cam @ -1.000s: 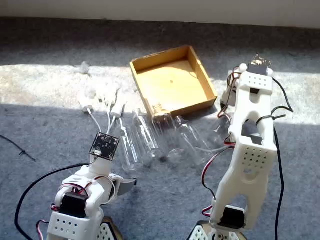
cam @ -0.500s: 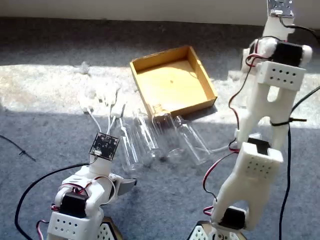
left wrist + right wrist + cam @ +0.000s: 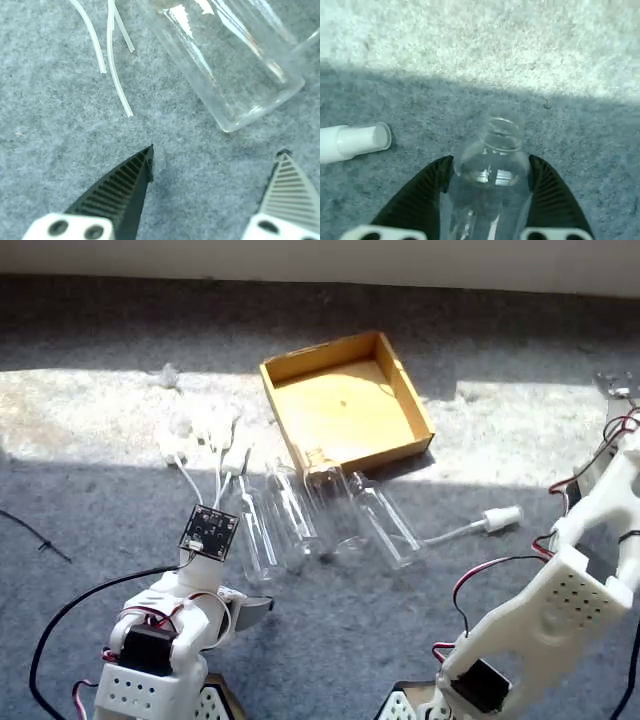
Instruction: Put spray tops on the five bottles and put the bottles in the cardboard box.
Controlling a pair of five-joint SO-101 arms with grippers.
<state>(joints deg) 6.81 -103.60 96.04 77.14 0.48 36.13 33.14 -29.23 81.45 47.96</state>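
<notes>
Clamping a clear bottle [image 3: 492,192] in the right gripper [image 3: 491,161], beside a spray top [image 3: 355,142].
Holding the left gripper [image 3: 216,150] spread open over carpet [image 3: 60,125], near four bottles [image 3: 320,515] lying before the cardboard box [image 3: 345,410].

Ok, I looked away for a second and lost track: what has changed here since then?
The right arm swung up from beside the cardboard box and out to the right, its tool shut on a bottle, uncovering a spray top. The left tool, the box and four lying bottles stayed put.
</notes>
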